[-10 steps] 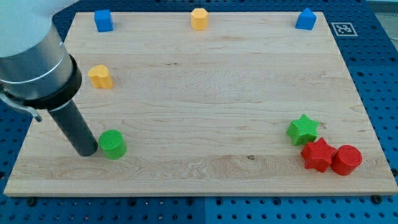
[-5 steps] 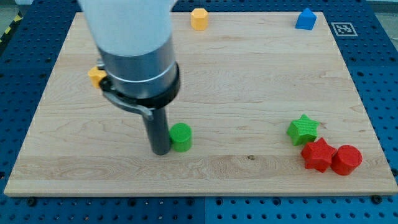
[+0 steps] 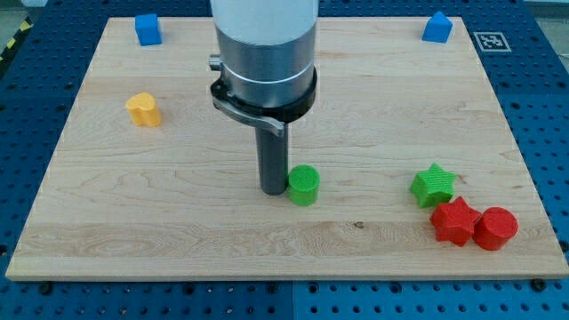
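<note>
Our tip (image 3: 272, 191) sits on the board (image 3: 373, 107) near its middle, touching the green cylinder (image 3: 304, 185) on that block's left side in the view; there are no fingers, just a plain dark rod under a grey collar, so we hold nothing. Well apart at the view's lower right we see a green star (image 3: 433, 185), a red star (image 3: 454, 220) just below it and a red cylinder (image 3: 495, 228) touching the red star's right. A yellow block (image 3: 143, 109), rounded, shape unclear, sits at the left; a blue block (image 3: 148, 29) at the top left, another blue one (image 3: 436, 28) at the top right. Blocks look like ribbed matte plastic, the board is pale grained wood on a blue perforated table (image 3: 533, 133)
</note>
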Controlling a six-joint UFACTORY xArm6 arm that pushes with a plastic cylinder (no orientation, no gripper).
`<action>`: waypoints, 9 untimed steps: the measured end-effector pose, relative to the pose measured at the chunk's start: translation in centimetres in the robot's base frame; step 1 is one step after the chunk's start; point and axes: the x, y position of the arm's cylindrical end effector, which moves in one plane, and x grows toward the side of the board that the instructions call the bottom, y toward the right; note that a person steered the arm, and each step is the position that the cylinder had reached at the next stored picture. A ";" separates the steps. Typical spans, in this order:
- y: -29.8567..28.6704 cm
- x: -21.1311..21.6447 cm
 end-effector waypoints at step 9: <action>21.1 -4.5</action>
